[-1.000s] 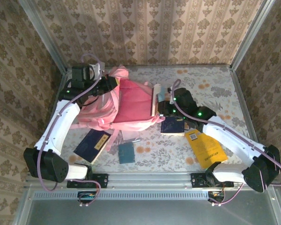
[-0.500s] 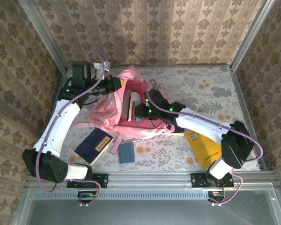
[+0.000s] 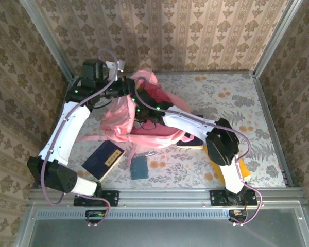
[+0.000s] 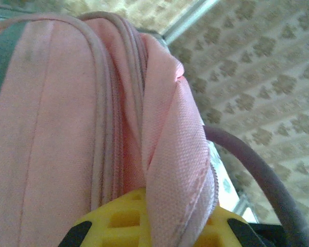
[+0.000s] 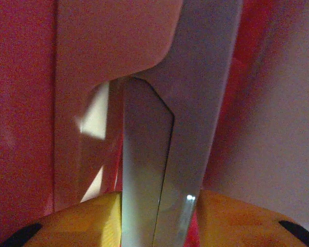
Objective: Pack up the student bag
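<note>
You get soft, even light in the top external view: the table (image 3: 221,87) is bright, shadows on it are faint, and the frame rails (image 3: 159,194) bow slightly toward the picture's edges. Your left wrist view is very close and soft; the student bag (image 4: 51,128) fabric blurs at the near edge, and a washed-out bright patch sits at lower right. Your right wrist view is dim, red-tinted and out of focus; a small glint marks the flat grey panel (image 5: 144,170), with pale light patches to its left.
</note>
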`<state>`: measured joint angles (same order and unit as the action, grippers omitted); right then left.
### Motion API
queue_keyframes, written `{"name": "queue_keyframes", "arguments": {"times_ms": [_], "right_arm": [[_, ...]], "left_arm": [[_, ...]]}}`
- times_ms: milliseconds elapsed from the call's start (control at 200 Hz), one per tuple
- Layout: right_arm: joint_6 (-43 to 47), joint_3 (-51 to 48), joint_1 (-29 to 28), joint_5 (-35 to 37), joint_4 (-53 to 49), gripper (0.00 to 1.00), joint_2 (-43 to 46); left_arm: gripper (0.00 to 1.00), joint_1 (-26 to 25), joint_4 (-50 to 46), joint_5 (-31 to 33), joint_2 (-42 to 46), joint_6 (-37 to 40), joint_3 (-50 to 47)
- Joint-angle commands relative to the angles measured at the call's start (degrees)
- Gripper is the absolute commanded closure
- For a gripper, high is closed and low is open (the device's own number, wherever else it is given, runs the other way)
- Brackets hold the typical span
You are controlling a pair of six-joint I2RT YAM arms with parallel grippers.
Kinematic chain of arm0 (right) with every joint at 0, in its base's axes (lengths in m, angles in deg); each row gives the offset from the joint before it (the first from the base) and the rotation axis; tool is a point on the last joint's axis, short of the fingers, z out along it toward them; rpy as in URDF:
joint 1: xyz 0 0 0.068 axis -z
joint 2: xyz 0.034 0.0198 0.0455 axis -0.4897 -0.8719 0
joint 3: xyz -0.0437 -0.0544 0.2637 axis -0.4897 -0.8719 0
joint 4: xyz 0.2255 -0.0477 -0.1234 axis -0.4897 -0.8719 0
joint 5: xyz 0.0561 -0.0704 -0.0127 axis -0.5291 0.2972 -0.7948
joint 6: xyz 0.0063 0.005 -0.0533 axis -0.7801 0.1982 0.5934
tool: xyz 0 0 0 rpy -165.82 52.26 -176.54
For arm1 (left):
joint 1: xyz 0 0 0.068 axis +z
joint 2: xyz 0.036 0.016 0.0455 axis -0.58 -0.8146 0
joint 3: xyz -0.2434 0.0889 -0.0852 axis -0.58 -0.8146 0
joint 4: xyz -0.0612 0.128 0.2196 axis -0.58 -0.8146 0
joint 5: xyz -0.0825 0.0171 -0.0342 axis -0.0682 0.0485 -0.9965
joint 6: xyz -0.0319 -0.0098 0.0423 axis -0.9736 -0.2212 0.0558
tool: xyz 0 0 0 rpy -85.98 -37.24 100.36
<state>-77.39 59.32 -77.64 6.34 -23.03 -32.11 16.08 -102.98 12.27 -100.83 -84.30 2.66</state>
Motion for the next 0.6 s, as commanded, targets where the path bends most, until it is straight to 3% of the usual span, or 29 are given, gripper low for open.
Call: {"name": "queue_keyframes", "arguments": {"times_ms": [0,75,165,370,595], "right_arm": [[1.4,6.4,-2.6,-2.3,0.5,0.37,-9.6],[4.0,7.1,-3.0,-4.8,4.8,0.16,-11.1],[7.9,3.8,-3.2,-7.0,11.9,0.02,-8.7],[13.4,-8.7,-2.5,-10.2,25.1,0.0,1.6],[25.1,-16.8,-2.4,-4.5,20.1,0.01,13.8]], "left_arm": [[1.0,-4.3,6.9,-10.5,1.2,1.3,5.9],[1.0,-3.7,5.8,-9.9,0.6,2.5,6.4],[1.0,-1.6,6.2,-9.9,0.8,2.3,5.3],[1.0,5.1,6.8,-6.1,3.4,1.3,1.8],[1.0,9.9,9.6,-2.2,5.5,-0.8,-4.1]]}}
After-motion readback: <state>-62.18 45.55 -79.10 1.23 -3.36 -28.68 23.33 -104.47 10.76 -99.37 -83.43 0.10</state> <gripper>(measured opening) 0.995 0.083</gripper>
